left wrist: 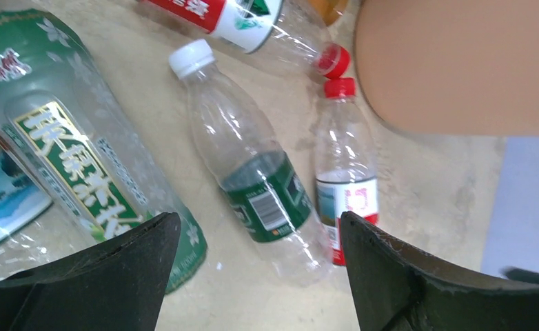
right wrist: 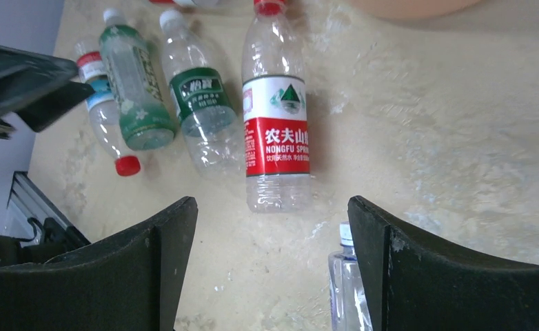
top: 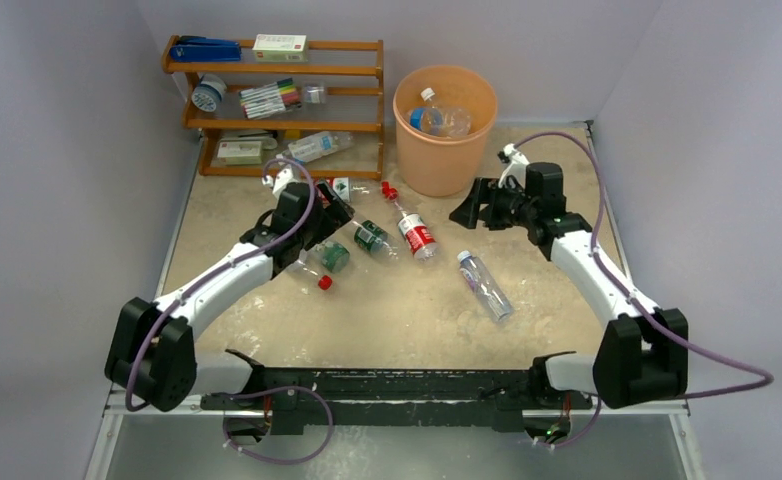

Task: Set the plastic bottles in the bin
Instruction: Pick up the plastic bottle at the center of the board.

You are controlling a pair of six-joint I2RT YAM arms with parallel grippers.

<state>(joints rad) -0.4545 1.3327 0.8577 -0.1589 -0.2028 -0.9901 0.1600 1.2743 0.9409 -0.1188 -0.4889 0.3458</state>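
Far left at the back I see the wooden shelf [top: 277,105], with a clear shelf bottle [top: 319,146] lying on its lower board. In front of it my left arm reaches out over the desk [top: 567,330]. The left end effector [left wrist: 258,219] is spread wide, with nothing between its fingers, and sits above a loose cluster of bottles.

A red-capped bottle [top: 317,280] lies partly under that arm. Just beside it is the green-wrapped bottle [left wrist: 80,158], and next to that the green-label bottle [left wrist: 253,186], clear with a white cap. Right of it, roughly parallel, lies the red-label bottle [left wrist: 346,179]. Its red cap points toward the bin and sits close to the cap of a second red-label bottle [left wrist: 253,21], which angles away behind the cluster.

Further right, apart from the others, the clear bottle [top: 485,285] lies alone on the desk. Its capped end shows low between the fingers in my right wrist camera.

The bin [top: 445,165] stands upright at the back, right of the shelf. More than one bottle, one of them with a white cap, rests inside. All the other bottles are outside it.

The right end effector [right wrist: 272,203] is just beside the bin's right side, facing the cluster. Its fingers are parted and it grips nothing.
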